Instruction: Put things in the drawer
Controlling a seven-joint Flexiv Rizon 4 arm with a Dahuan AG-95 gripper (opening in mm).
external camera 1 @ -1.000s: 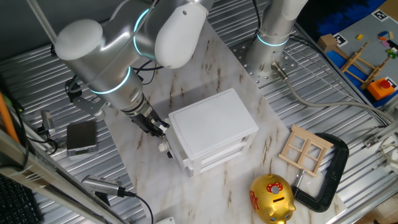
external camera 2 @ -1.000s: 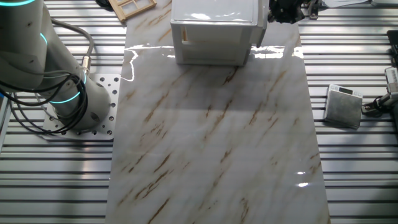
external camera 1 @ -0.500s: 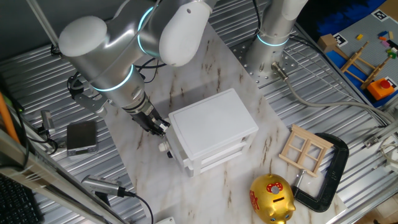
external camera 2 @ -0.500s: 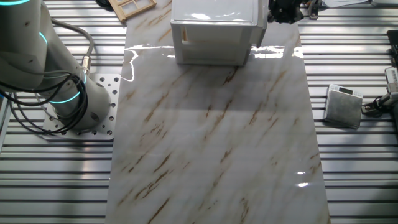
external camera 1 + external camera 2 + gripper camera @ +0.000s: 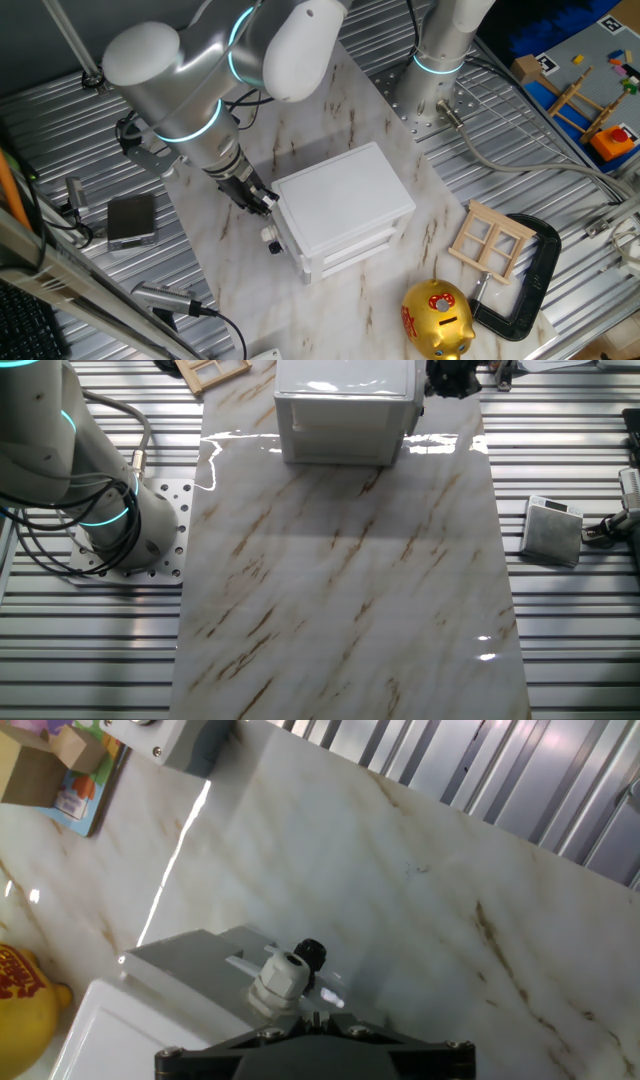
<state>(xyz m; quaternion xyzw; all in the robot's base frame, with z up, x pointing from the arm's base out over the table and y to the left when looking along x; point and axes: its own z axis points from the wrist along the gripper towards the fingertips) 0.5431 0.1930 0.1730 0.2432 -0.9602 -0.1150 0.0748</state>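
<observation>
**Gripper pressed in at the cabinet's corner, a drawer still slightly open**

You had the small white box-shaped cabinet (image 5: pixel 342 210) standing on the marble-patterned board (image 5: pixel 395 285), with one of its plain white sliding drawers (image 5: pixel 352 250) still slightly pulled out. A small round white knob (image 5: pixel 271 246) showed at the cabinet's lower left corner in one fixed view.

Your black two-finger gripper (image 5: pixel 255 199) sat low, right against the cabinet's upper left edge, just above that knob. From the other fixed view, the gripper (image 5: pixel 452 374) was a dark shape tucked against the cabinet's (image 5: pixel 345 410) far right corner at the top of the frame. The fingers were closed together, with nothing between them. The hand view showed the grey mount, a white cable gland and marble beyond.

On the board near the cabinet you had a gold piggy bank (image 5: pixel 437 320), a light wooden window frame (image 5: pixel 490 240) and a black C-clamp (image 5: pixel 525 280).
</observation>
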